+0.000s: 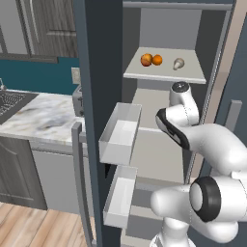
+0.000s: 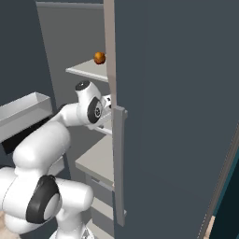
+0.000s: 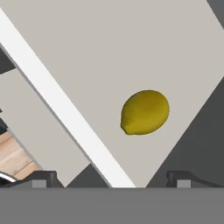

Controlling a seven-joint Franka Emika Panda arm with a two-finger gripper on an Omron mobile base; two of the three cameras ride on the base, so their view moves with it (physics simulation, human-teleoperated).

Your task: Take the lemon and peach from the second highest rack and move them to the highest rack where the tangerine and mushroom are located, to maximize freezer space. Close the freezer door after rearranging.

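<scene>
The lemon (image 3: pixel 145 112) was the object of the step in hand: it lay alone on the pale second-highest rack (image 3: pixel 131 48), near that shelf's edge, and was not yet grasped.

Left base view. The highest rack (image 1: pixel 164 75) carried two orange-red fruits side by side, apparently the peach (image 1: pixel 146 60) and the tangerine (image 1: pixel 157 60), with the pale mushroom (image 1: pixel 179 63) apart to their right. The arm (image 1: pixel 185 123) reached into the freezer just below that rack. Two door bins (image 1: pixel 119 132) hung on the open left door.

Right base view. The open right door (image 2: pixel 177 116) and its handle (image 2: pixel 119 163) hid most of the interior; one orange fruit showed on the top rack's left side. The wrist entered behind the door edge.

Hand view. The gripper (image 3: pixel 112 179) hovered above the lemon with its jaws spread wide and nothing between them; the lemon sat above and right of the midline between the fingertips (image 3: pixel 43 178).

A good grasp would probably call for centring the hand over the lemon, shifting toward the right fingertip, before descending, and closing across its short axis so it does not roll off the shelf edge. Lifting clear of the upper rack's front lip before moving inward would likely avoid a collision.
</scene>
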